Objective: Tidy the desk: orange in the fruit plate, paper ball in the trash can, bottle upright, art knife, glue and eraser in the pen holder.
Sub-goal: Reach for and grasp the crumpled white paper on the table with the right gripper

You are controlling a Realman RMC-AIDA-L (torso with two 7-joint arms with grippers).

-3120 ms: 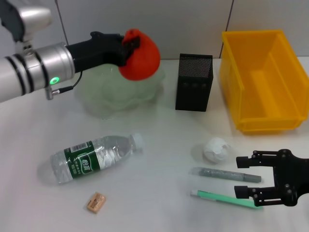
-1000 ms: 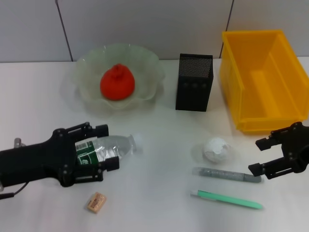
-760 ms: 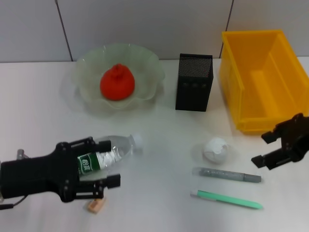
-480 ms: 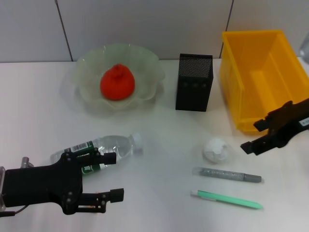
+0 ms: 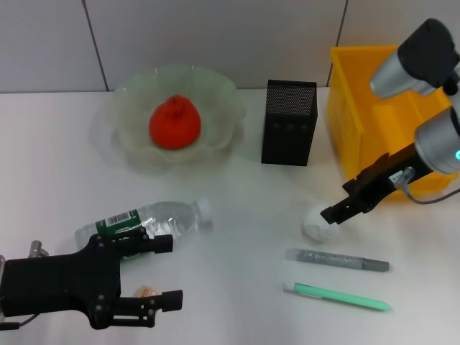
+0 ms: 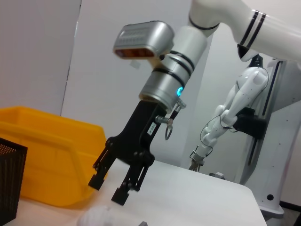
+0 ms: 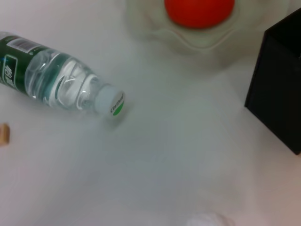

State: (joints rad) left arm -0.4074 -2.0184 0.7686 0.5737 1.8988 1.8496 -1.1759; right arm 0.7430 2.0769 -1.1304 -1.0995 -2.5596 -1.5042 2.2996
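Note:
The orange lies in the pale-green fruit plate. On its side at the front left rests the bottle, cap toward the middle. My left gripper is open just in front of it, and the eraser peeks out beside its nearer finger. Over the paper ball hangs my right gripper; the left wrist view shows that gripper open above the ball. The grey glue stick and green art knife lie in front of the ball. The black pen holder stands mid-back.
The yellow trash can stands at the back right, behind my right forearm. The right wrist view shows the bottle, the orange and the pen holder on the white table.
The right gripper has swung left from the trash can's front to above the paper ball. The left gripper has moved from over the plate to the front left, partly covering the eraser. The orange left the left gripper for the plate earlier.

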